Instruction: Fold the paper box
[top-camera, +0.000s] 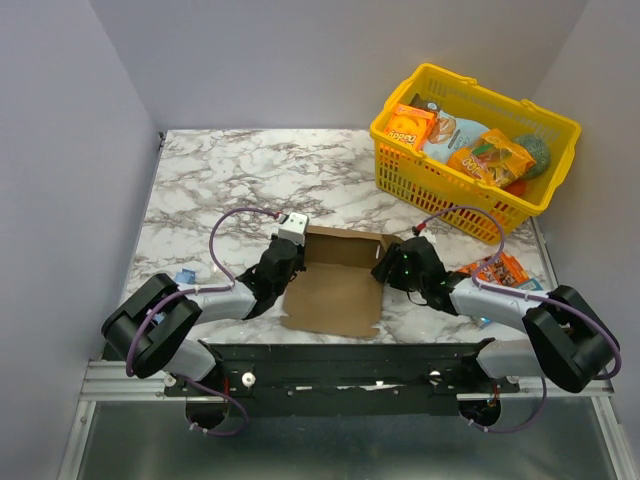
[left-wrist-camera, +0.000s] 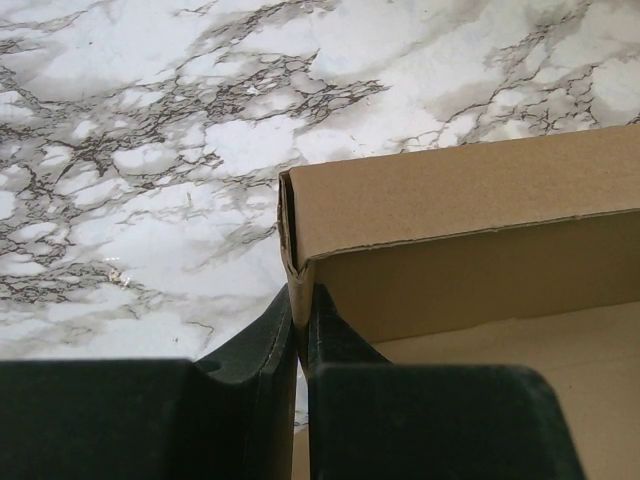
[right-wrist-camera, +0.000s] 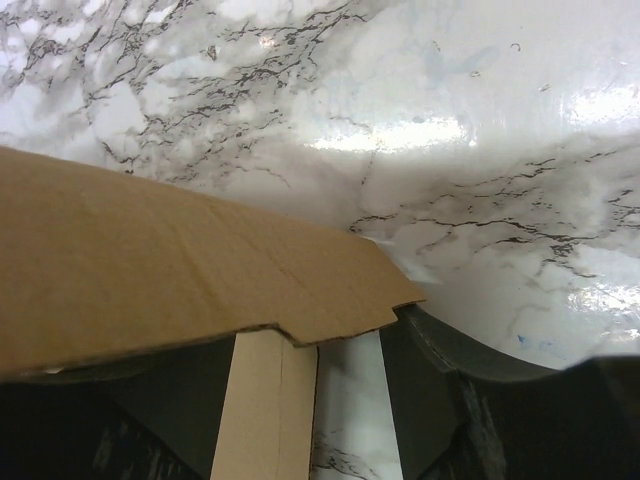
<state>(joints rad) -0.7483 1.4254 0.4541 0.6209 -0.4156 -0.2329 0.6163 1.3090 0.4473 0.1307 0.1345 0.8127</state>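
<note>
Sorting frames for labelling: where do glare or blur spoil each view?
Right wrist: hard white glare on the marble table, and the near flap of the paper box looks soft. Left wrist: even light, box edge sharp, the left claw dark and blurred. Top external: evenly lit, sharp, no strong glare.

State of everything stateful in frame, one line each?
paper box: partly folded, far wall raised, near panel lying flat.
left gripper: shut on the box's left corner wall.
right gripper: open, straddling the box's right flap.
yellow basket: upright, filled with snack packs.
</note>
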